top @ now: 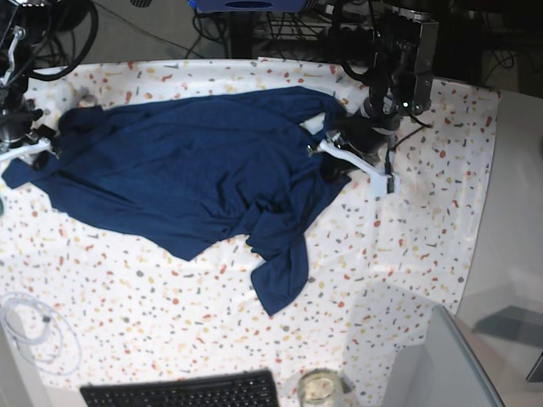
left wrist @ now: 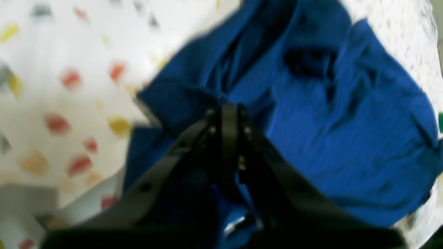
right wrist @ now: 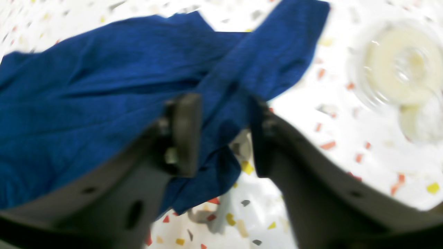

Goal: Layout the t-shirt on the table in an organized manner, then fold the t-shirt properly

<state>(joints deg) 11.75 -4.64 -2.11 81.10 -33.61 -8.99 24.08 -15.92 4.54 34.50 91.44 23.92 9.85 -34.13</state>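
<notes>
At the far left edge of the base view, the right gripper is well above the table, at the end of the t-shirt nearest it. In the right wrist view its two dark fingers stand apart, a fold of blue cloth lying in the gap between them; the frame is blurred, and whether either pad presses the fabric cannot be told. A round pale glass object shows in that same view, off the cloth on bare speckled tabletop.

Moving right: the t-shirt lies spread across the upper middle of the table, rumpled, not flat. Its lower part bunches into creases, and one long flap trails down toward the near edge. A coil of thin white cable lies at lower left, well apart from the shirt. A black keyboard and a small jar sit at the bottom edge.

At the right end of the shirt, the left gripper is down at the cloth's edge. In the left wrist view its jaws are pressed together, with blue fabric bunched right at the tips; the blur leaves it unclear whether cloth is actually caught between them.
</notes>
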